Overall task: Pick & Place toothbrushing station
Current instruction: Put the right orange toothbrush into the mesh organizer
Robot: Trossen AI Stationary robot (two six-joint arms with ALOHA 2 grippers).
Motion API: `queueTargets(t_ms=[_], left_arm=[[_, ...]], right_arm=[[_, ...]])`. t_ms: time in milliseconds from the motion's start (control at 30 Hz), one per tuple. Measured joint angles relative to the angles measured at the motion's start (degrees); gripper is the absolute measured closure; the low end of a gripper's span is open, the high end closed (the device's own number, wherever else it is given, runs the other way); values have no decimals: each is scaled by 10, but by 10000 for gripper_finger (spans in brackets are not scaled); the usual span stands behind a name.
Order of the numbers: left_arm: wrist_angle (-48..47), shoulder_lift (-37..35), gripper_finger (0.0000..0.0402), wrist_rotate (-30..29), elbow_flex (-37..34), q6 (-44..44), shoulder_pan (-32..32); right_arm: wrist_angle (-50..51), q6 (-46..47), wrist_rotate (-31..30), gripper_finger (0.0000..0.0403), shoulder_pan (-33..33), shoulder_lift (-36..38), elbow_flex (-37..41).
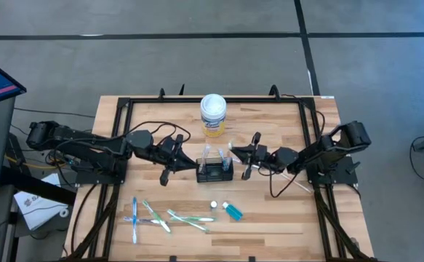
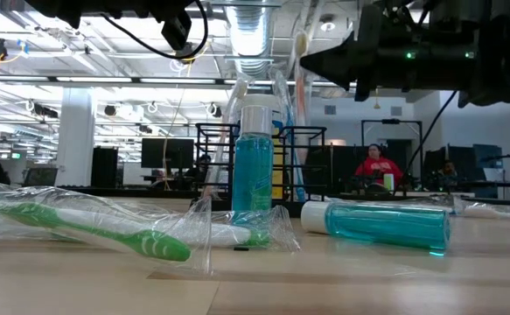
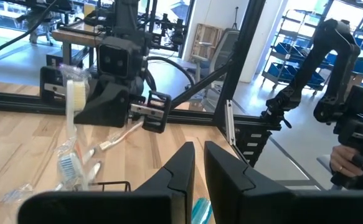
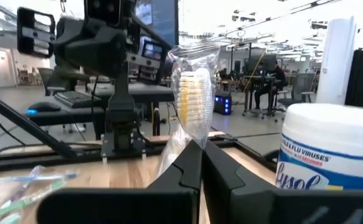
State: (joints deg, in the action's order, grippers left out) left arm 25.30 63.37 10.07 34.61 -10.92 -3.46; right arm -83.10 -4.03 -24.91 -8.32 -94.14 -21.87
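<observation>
Holding a wrapped toothbrush (image 4: pixel 193 99) in the right hand (image 1: pixel 246 172), just beside the black caddy (image 1: pixel 214 173). Left hand (image 1: pixel 165 177) empty, fingers close together, on the caddy's other side. Still waiting on the bench (image 1: pixel 284 225) near the caddy: more toothbrushes (image 1: pixel 161 217) and a blue bottle (image 1: pixel 232 211).

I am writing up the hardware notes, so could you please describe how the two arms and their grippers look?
Both arms are dark, nearly black, built of jointed segments with blocky housings. Loose black cables loop along them, most clearly over the left arm and below the right arm. The left gripper and right gripper each end in two flat, dark, wedge-shaped fingers. No markings are legible.
</observation>
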Motion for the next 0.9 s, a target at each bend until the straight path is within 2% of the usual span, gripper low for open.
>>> queueTargets(t_ms=[767, 900], left_arm=[[0, 0, 371, 0, 0, 2, 0], [0, 0, 371, 0, 0, 1, 0]], right_arm=[[61, 6, 11, 402, 0, 0, 0], [60, 6, 11, 385, 0, 0, 0]])
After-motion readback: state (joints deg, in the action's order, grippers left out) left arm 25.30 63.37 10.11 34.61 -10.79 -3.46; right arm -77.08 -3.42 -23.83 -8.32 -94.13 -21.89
